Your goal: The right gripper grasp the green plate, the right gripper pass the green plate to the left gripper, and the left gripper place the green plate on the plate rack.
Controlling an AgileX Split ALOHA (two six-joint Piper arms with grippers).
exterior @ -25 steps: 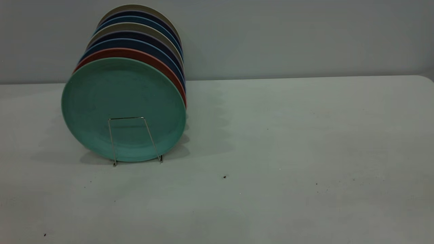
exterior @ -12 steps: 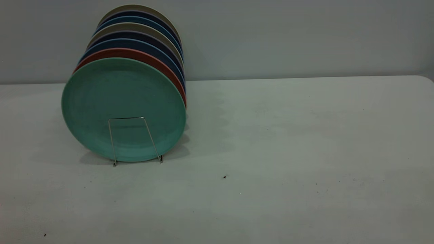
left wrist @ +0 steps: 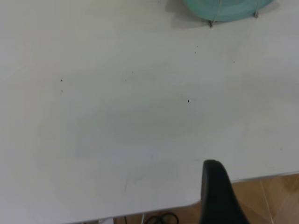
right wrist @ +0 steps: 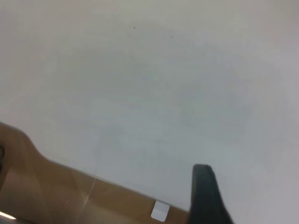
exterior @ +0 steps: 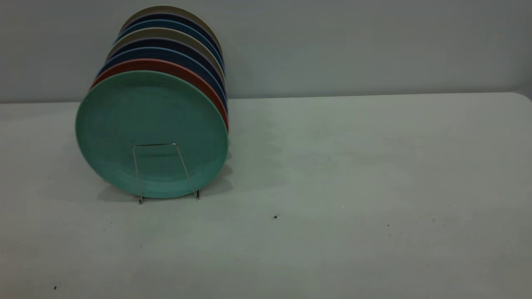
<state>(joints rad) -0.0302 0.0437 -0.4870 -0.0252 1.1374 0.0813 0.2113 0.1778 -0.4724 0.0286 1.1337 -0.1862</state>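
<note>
The green plate [exterior: 151, 133] stands upright in the front slot of the plate rack [exterior: 158, 144], at the table's left, behind the front wire loop. Neither gripper shows in the exterior view. In the left wrist view only a dark part of my left gripper [left wrist: 215, 196] shows, over the table's near edge; the plate's lower rim [left wrist: 224, 8] and the rack's wire [left wrist: 211, 22] lie far off. In the right wrist view only a dark part of my right gripper [right wrist: 205, 196] shows, above bare table near its edge. Neither gripper holds or touches anything.
Behind the green plate stand a salmon plate [exterior: 166, 65], dark blue plates [exterior: 166, 52] and beige ones, all in the rack. The white table [exterior: 353, 187] runs to the right, with a grey wall behind. Wooden floor [left wrist: 266, 196] shows past the table's edge.
</note>
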